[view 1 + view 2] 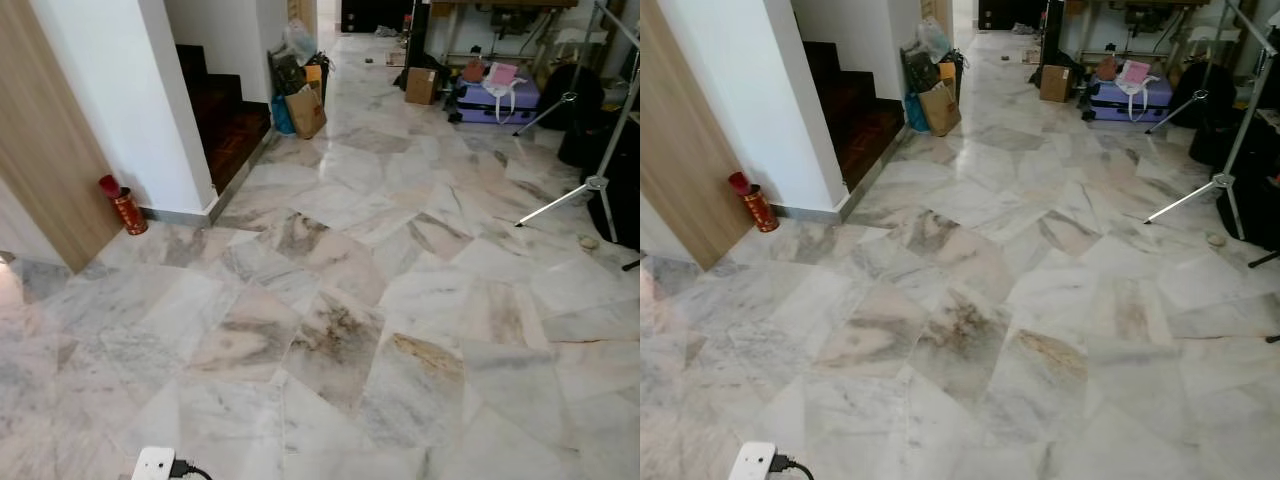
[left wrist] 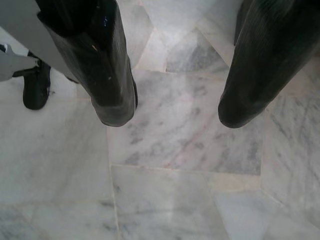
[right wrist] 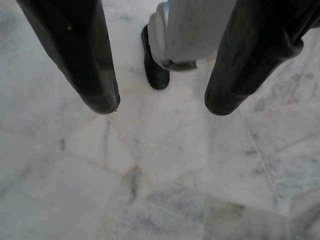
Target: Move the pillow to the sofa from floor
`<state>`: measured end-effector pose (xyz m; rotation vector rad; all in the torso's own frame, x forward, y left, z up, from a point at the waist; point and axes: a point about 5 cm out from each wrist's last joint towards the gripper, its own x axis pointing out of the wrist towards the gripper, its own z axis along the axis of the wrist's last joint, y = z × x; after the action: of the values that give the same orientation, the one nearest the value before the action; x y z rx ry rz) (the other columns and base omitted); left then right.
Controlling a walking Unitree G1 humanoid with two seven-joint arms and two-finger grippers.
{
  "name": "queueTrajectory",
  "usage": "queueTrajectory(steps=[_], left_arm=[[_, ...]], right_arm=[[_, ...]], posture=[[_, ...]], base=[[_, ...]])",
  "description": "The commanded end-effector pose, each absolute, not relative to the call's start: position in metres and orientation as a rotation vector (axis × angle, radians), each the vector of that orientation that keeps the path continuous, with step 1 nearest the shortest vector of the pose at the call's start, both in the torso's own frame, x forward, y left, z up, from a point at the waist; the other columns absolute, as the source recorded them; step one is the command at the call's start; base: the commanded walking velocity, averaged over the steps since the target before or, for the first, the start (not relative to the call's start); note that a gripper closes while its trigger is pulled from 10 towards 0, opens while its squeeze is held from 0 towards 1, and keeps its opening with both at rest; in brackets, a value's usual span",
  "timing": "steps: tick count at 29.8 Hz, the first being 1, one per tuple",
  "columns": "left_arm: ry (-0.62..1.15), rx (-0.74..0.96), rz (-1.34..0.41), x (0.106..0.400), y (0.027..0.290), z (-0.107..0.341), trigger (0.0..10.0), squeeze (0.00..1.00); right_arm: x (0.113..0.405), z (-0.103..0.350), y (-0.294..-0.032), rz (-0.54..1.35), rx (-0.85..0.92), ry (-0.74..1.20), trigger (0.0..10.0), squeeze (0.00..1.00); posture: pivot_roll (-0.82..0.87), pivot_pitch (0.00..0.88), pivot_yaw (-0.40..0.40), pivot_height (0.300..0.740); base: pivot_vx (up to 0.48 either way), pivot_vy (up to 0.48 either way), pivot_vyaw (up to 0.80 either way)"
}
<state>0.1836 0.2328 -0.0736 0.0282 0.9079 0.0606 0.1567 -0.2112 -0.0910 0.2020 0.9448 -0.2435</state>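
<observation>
Pillow whereabouts unclear from left pincer (image 2: 176, 117)

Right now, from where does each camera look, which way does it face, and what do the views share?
Left eye: on the head, looking forward and down at the marble floor, stairs and red can.
Right eye: same scene, slightly shifted.
Left wrist: looks down along the left gripper, jaws open; a robot foot shows.
Right wrist: the same for the right gripper, with a foot.
All share the floor.

Light: bright, even daylight | glare: marble floor (image 1: 345, 150) sheen | focus: wrist views perhaps slightly soft
</observation>
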Motion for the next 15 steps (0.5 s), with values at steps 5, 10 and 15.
queueTrajectory(steps=[5, 10, 15], left_arm=[[0.958, 0.073, 0.034, 0.175, 0.232, -0.079, 10.0, 0.0], [1.01, 0.134, 0.006, 0.169, 0.229, -0.083, 10.0, 0.0], [1.027, 0.125, 0.027, 0.164, 0.231, -0.085, 10.0, 0.0]], right_arm=[[0.159, -0.09, -0.206, -0.225, 0.219, 0.925, 10.0, 0.0], [0.157, -0.092, -0.207, -0.223, 0.198, 0.938, 10.0, 0.0], [0.156, -0.091, -0.209, -0.192, 0.093, 0.935, 10.0, 0.0]], posture=[[-0.07, 0.046, 0.038, 0.74], [-0.07, 0.047, 0.036, 0.74], [-0.08, 0.047, 0.024, 0.74]], base=[[0.0, 0.0, 0.0], [0.0, 0.0, 0.0], [0.0, 0.0, 0.0]])
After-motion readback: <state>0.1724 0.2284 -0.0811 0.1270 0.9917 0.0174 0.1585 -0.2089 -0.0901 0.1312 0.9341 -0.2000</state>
